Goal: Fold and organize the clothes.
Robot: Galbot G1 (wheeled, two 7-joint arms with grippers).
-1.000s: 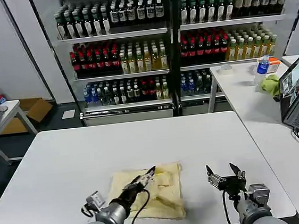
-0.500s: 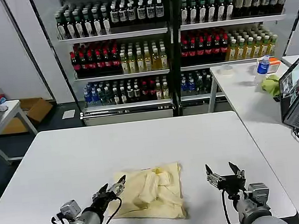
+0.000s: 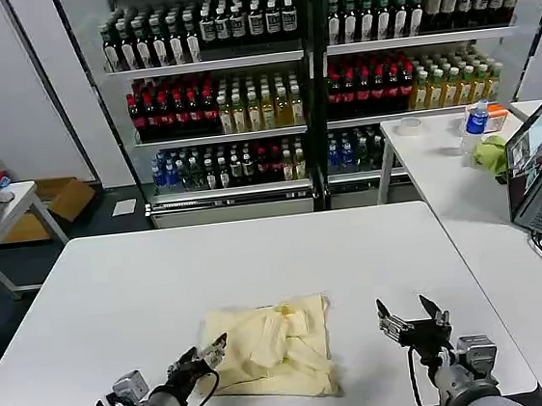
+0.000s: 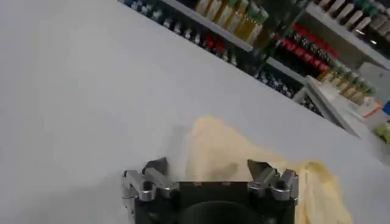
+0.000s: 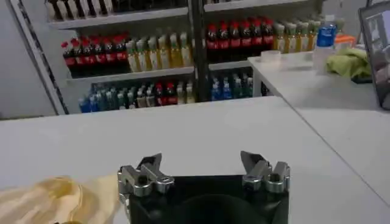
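1. Head view: the cream-yellow garment (image 3: 272, 348) lies rumpled near the front edge of the white worktop (image 3: 163, 282). The left claw (image 3: 202, 356), fingers apart, sits at its left edge (touching or not, I cannot tell). The right claw (image 3: 414, 318), also spread, hovers to the garment's right, apart from it.
2. Left wrist view: the spread left claw (image 4: 208, 176) frames the garment (image 4: 225, 152).
3. Right wrist view: the right claw (image 5: 201, 170) gapes over bare worktop (image 5: 201, 131), with the garment (image 5: 55, 198) off to one side.

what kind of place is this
Probably a robot test lab staged like a shop: drink shelves packed with bottles fill the back, a laptop sits open on a side table, and a cream garment lies on the white worktable.
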